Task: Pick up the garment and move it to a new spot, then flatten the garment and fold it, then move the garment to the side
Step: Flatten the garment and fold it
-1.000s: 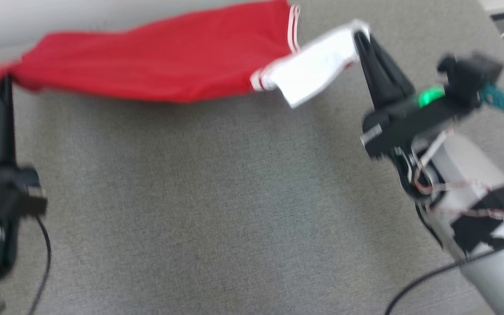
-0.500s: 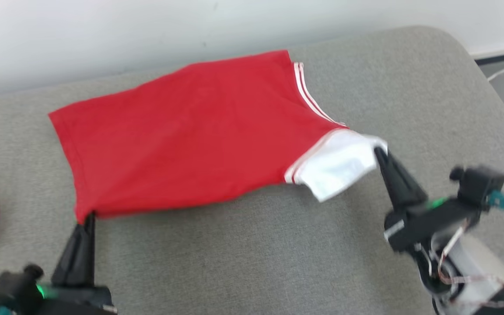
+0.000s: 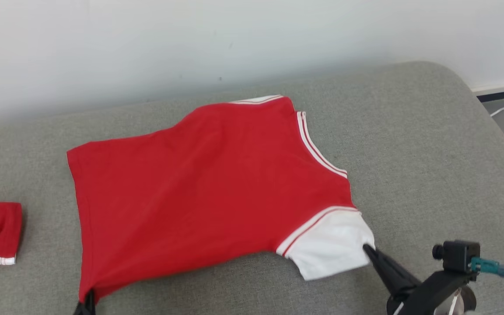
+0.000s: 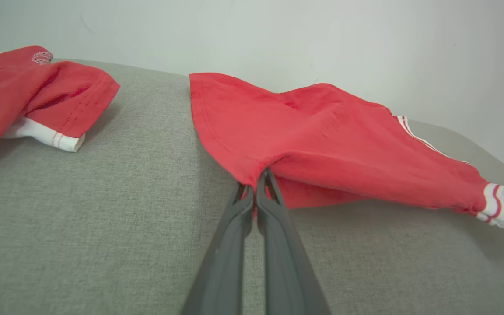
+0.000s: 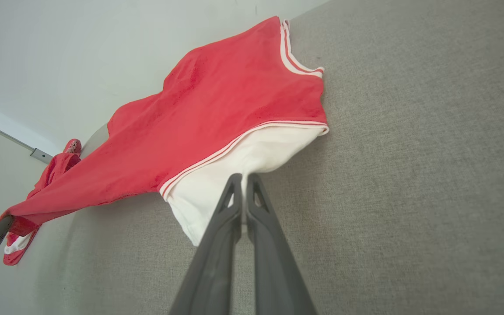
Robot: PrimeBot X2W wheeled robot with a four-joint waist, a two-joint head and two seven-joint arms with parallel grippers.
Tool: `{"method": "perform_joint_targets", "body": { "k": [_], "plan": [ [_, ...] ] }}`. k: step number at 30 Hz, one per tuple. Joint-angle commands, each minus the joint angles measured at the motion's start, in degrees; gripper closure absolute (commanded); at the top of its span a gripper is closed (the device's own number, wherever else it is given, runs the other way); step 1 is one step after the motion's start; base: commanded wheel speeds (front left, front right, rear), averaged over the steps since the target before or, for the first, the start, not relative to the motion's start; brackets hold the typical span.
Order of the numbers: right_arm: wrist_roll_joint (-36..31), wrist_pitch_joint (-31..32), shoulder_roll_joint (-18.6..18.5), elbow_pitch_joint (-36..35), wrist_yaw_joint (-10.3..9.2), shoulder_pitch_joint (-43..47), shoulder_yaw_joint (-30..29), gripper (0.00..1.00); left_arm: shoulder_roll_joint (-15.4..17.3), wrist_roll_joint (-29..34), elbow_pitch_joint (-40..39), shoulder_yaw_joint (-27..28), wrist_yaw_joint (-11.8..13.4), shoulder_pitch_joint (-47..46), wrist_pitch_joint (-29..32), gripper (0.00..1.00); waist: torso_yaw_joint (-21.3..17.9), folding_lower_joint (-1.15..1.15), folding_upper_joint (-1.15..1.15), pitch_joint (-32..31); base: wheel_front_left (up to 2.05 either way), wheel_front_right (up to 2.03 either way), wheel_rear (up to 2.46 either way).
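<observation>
1. Grey cushion [image 3: 427, 144] is carrying everything, running from under both grippers out to a pale wall [image 3: 234, 39].
2. Nearest, the left gripper [image 4: 255, 186] is pinching the bottom corner of the red shirt [image 3: 199, 188], with its fingers pressed together and cloth caught between them. Holding a corner is probably giving it a straight pull along the hem.
3. The right gripper [image 5: 243, 181] is clamping the edge of the white sleeve [image 5: 234, 162] in the same way, fingers closed on the fabric. It is sitting well apart from the left one, which seems meant to draw the cloth between them taut.
4. Just beyond both sets of fingertips the shirt is lying spread on the cushion, and its near edge is lifting slightly where it is being held. This looks like the flattening step, with folding not yet begun.
5. Further out from the right gripper, the striped neck trim [image 3: 317, 148] is resting flat.
6. Off to the left of the left gripper, well apart from the shirt, another red garment [image 4: 37, 92] is sitting loosely crumpled, apparently set aside.
</observation>
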Motion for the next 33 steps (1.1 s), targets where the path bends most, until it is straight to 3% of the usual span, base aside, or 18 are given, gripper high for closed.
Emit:
{"method": "perform_joint_targets", "body": {
  "k": [1, 8, 15, 25, 33],
  "plan": [
    [1.19, 1.78, -0.86, -1.01, -0.02, 1.97, 0.48, 1.00, -0.86, 1.39, 1.10, 1.21, -0.71, 1.73, -0.17, 1.00, 0.09, 0.01, 0.01, -0.81, 0.00, 0.00, 0.00],
    [4.19, 7.86, -3.16, -3.87, -0.01, 7.47, 0.56, 1.00, -2.50, 5.74, 4.55, 2.91, -2.13, 3.76, -0.17, 1.00, 0.35, 0.01, 0.01, -1.36, 0.00, 0.00, 0.00],
    [4.21, 10.42, -2.44, -6.32, -0.01, 10.17, -1.44, 1.00, -4.15, 8.07, 5.78, 4.96, -3.83, 3.30, -0.17, 1.00, 0.42, 0.01, 0.01, -0.18, 0.00, 0.00, 0.00],
    [0.43, 4.86, -0.33, -8.61, -0.01, 5.83, -5.05, 1.00, -4.58, 11.24, 5.15, 6.57, -6.05, 0.13, -0.17, 1.00, 0.92, 0.01, 0.01, 0.28, 0.00, 0.00, 0.00],
    [-2.97, 5.41, 1.95, -2.46, -0.01, -3.95, -4.36, 1.00, -2.16, 13.23, 7.51, 5.89, -7.58, -4.62, -0.18, 1.00, 1.11, 0.01, 0.01, 1.68, 0.00, 0.00, 0.00]
  ]
}}
